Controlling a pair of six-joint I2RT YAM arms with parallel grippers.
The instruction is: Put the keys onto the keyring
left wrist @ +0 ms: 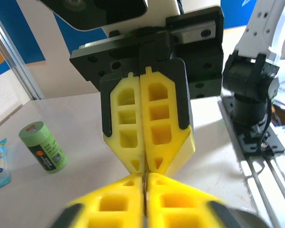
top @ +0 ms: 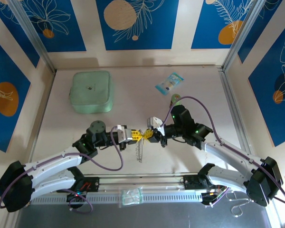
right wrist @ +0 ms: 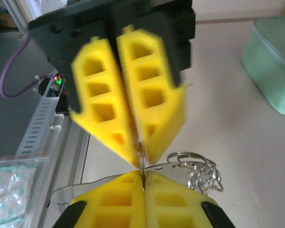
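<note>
The pale table (top: pixel 133 95) is walled by blue panels (top: pixel 52 23). The keyring (right wrist: pixel 199 172) is clamped by the right gripper (right wrist: pixel 143 176); the left gripper (left wrist: pixel 145 176) is closed.

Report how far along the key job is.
Done: the keyring hangs pinched in the right claw. In hand: the left claw meets it tip to tip, fingers together, over a thin metal sliver; key or wire, unclear. Still to do: threading the keys; whether any is on, I cannot tell.
</note>
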